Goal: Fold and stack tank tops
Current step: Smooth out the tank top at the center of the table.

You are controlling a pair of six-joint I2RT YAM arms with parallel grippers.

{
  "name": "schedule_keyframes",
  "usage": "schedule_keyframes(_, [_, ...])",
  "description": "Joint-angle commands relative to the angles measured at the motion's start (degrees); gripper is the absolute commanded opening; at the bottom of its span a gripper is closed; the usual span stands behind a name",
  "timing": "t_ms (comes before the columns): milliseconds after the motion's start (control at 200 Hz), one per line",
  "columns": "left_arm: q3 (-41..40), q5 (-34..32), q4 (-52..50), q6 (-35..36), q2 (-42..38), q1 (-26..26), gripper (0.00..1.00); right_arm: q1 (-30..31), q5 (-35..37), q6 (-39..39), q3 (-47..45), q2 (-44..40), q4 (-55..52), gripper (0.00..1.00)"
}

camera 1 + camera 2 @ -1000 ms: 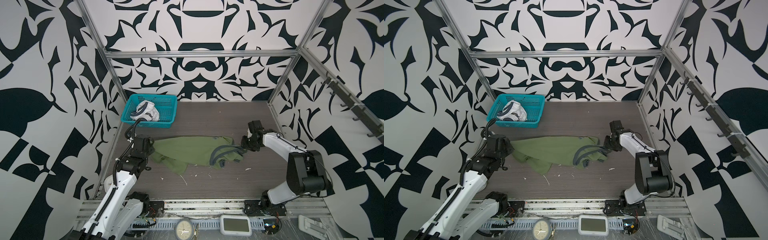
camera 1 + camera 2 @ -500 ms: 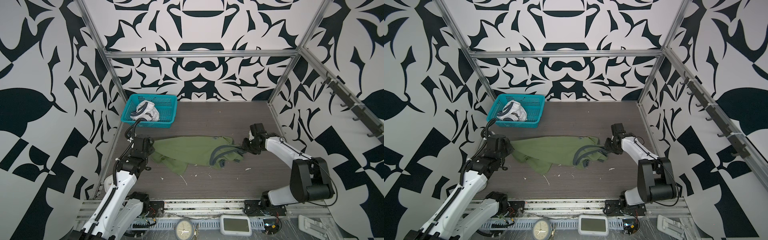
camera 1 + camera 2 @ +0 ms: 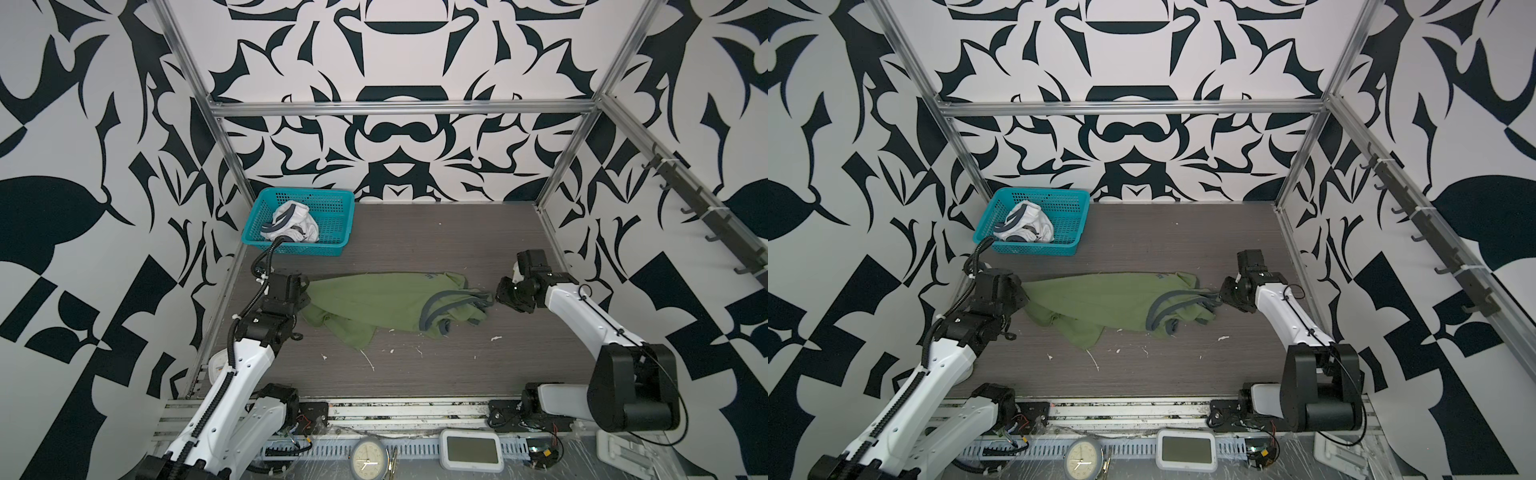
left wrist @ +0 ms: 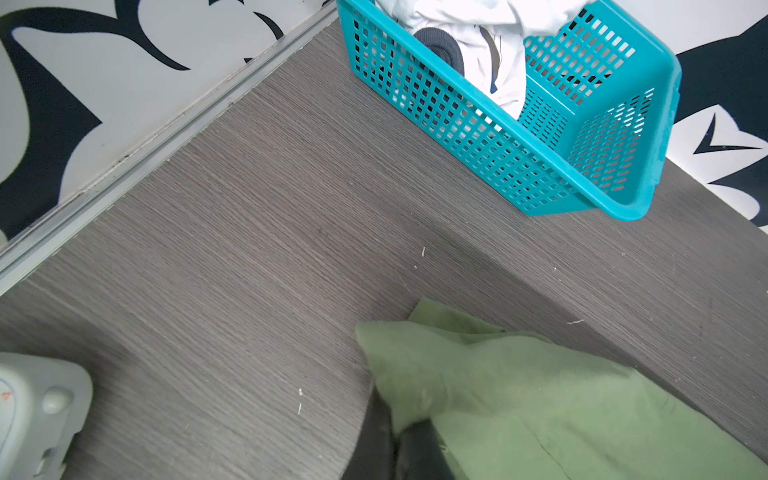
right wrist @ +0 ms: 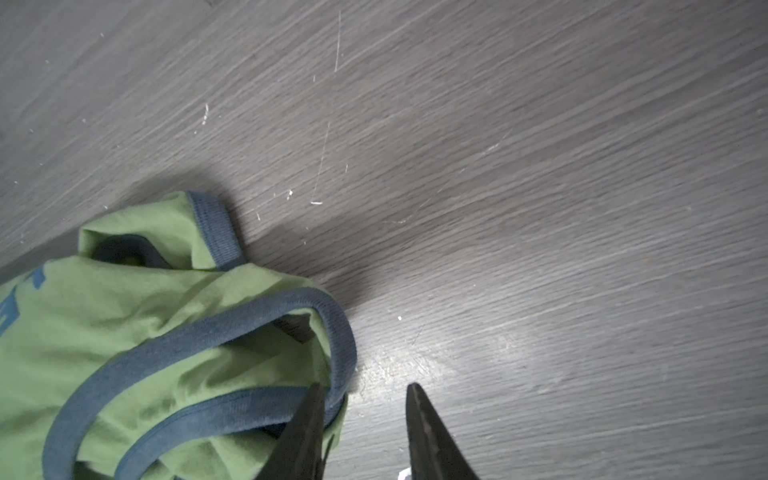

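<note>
Olive green tank top [image 3: 382,301] lies rumpled on the dark wood-grain table [image 3: 436,374], stretched out between the two claws. The left claw [image 3: 306,291] sits at its hem end. In the left wrist view its dark fingers [image 4: 370,453] are closed tight on a corner of the top, and the cloth bunches up just past their tips. The right claw [image 5: 362,388] is at the opposite end, by the straps. Its two pointed fingers stand partly apart, with a strip of the top's edge and bare table showing between them and nothing gripped. One finger [image 5: 303,436] overlaps the edge of the grey-blue trim [image 5: 332,328] of a strap loop, though I cannot tell whether it touches the cloth. The other finger [image 5: 432,440] is over bare table just beside the top. Blue lettering [image 5: 10,307] shows on the cloth farther from that claw. The white tank top [image 3: 293,224] with dark trim sits crumpled inside the teal mesh basket [image 3: 316,250]. The basket stands beyond the left claw toward the back wall, apart from the green top and well away from the right claw. Small white flecks [image 3: 495,338] dot the table on the near side of both claws. An analog clock [image 3: 368,459] and a digital timer [image 3: 471,451] rest on the front rail, behind both claws near the arm bases.
</note>
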Motion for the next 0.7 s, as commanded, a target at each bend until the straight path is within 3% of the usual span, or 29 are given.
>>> schedule_keyframes(0, [0.6,0.5,0.4,-0.7,0.1,0.3,0.00,0.2,-1.8,-0.5,-0.1,0.6,0.1,0.36])
schedule_keyframes(435, [0.2,0.5,0.6,-1.3,0.1,0.3,0.00,0.4,-4.3,-0.3,-0.3,5.4,2.5,0.28])
schedule_keyframes(600, [0.0,0.3,0.5,-1.3,-0.1,0.3,0.00,0.7,-3.9,-0.1,-0.1,6.1,3.0,0.11])
schedule_keyframes(695, [-0.1,0.2,0.5,-1.3,-0.1,0.3,0.00,0.8,-3.5,0.0,-0.2,6.6,3.0,0.07])
